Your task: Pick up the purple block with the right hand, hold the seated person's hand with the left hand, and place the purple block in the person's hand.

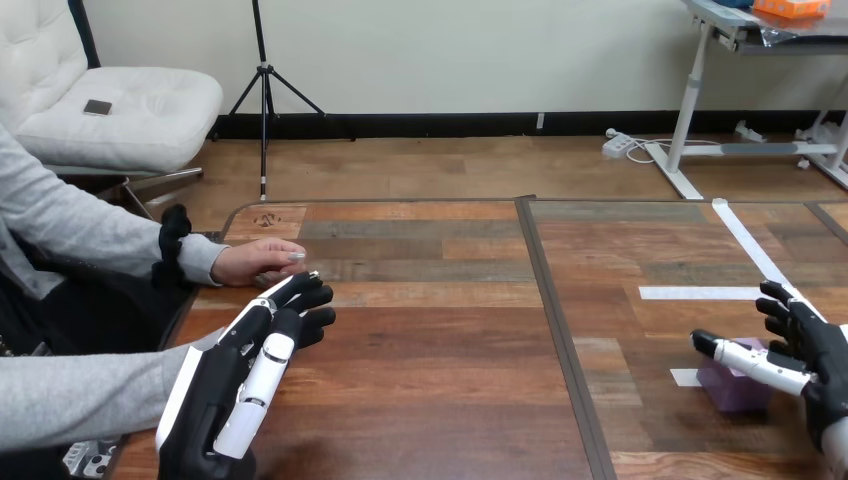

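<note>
Down in the near right corner of the table (430, 400), your purple block (733, 392) is sitting on the wood with the right hand (815, 350) right on top of it. The white thumb lies across the block's top and the black fingers are spread loose behind it, so the hand reads as released, not clamped. Honestly I can't tell if the thumb actually touches the block or just hangs over it.

Across on the left, your left hand (235, 385) is stretched out flat with its fingers straight, holding nothing. Its fingertips (312, 292) sit just beside the person's hand (258, 262), which rests palm-down near the table's left edge. They look apart, and nothing is curled round it.

Stuff around:
- White tape strips (700, 293) are stuck to the table just beyond the right hand.
- A dark seam (556, 330) runs down the table between the block and the person's hand.
- A grey sleeve (80, 400) comes in low at the left, right beside the left hand's wrist.
</note>
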Robot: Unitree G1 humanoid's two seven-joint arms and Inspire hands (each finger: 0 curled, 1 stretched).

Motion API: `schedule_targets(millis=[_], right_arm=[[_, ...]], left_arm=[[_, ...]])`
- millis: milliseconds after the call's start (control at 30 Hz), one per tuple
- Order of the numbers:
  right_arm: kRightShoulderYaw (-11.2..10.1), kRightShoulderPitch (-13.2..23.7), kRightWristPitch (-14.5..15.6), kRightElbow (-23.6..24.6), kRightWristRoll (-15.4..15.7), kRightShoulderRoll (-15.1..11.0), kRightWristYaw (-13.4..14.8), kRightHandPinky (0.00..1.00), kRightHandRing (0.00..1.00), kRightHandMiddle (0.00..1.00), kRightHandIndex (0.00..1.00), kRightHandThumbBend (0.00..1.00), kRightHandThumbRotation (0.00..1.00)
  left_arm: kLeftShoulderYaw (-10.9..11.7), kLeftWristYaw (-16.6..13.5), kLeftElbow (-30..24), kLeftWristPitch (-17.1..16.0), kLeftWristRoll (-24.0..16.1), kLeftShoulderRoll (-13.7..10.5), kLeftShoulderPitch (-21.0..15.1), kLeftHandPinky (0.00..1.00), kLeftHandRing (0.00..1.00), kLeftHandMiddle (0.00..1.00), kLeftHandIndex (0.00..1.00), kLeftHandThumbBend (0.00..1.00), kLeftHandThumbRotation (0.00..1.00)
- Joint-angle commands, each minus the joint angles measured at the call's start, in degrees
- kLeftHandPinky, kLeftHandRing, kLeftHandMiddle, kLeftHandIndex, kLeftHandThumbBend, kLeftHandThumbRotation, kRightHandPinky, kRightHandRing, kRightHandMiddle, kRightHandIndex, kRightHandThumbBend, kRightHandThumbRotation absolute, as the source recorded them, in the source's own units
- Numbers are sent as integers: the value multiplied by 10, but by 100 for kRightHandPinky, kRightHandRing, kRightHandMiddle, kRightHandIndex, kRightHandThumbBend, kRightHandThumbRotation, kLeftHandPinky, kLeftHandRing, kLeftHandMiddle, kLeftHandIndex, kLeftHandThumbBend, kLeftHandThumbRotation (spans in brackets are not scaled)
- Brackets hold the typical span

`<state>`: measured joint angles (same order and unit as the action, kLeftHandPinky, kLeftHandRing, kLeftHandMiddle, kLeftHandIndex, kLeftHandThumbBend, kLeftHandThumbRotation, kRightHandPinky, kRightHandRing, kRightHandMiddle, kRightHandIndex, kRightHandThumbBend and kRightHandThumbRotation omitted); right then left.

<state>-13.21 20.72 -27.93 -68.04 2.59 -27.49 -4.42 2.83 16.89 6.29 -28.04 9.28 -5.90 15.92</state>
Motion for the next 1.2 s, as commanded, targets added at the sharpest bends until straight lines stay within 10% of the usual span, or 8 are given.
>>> schedule_targets(millis=[0,1167], right_arm=[[16,28,3,4,14,-18,9,92,94,92,92,100,22],[54,21,25,9,44,-16,19,86,90,91,90,100,3]], left_arm=[[-1,2,-21,-2,4,-2,-30,81,79,81,80,43,80],[0,2,-22,1,7,-1,-32,81,79,80,81,43,80]])
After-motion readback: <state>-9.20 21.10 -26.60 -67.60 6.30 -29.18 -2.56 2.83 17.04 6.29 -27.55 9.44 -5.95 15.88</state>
